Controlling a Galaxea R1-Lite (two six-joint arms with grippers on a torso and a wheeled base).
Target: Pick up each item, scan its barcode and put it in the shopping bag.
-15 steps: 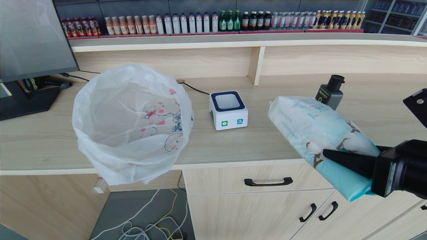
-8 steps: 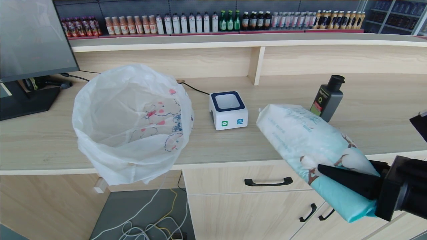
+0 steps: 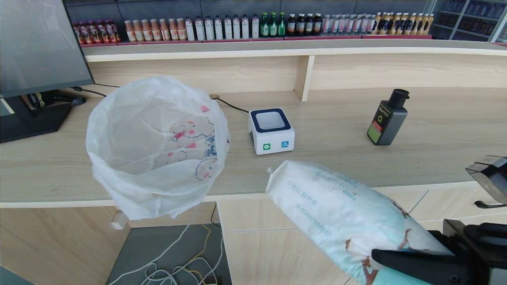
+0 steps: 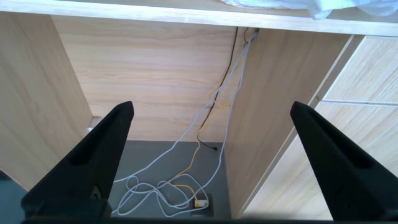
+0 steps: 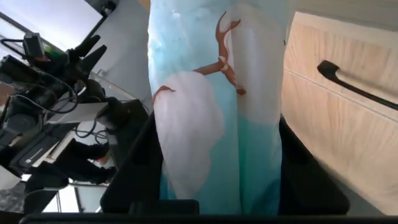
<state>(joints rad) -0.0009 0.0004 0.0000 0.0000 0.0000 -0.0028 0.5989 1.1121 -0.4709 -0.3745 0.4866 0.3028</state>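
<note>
The soft pack (image 3: 340, 213) hangs in the air just off the counter's (image 3: 47, 166) front edge, in front of the drawers. Its crimped free end tips up towards the scanner (image 3: 271, 130) at the middle of the counter. The right gripper (image 3: 390, 259) has its jaws clamped on the pack's near, aqua end, and the wrist view shows the film (image 5: 217, 106) pinched between the black fingers. This looks like the scanning step, and no barcode shows on the faces in view. So the job is to roll the pack until the code faces down, then carry it level over the scanner's upward window and hold it there. Gripped by one end only, a soft pack can droop, so a firm clamp and a slow swing should suit it. The pack is plump, white fading to pale aqua, with cotton bolls on brown twigs. The shopping bag (image 3: 158, 146) gapes at the left front edge, and a dark bottle (image 3: 387, 118) stands towards the right rear. The left gripper (image 4: 211, 118) is held out in front of the counter, jaws wide apart.
</note>
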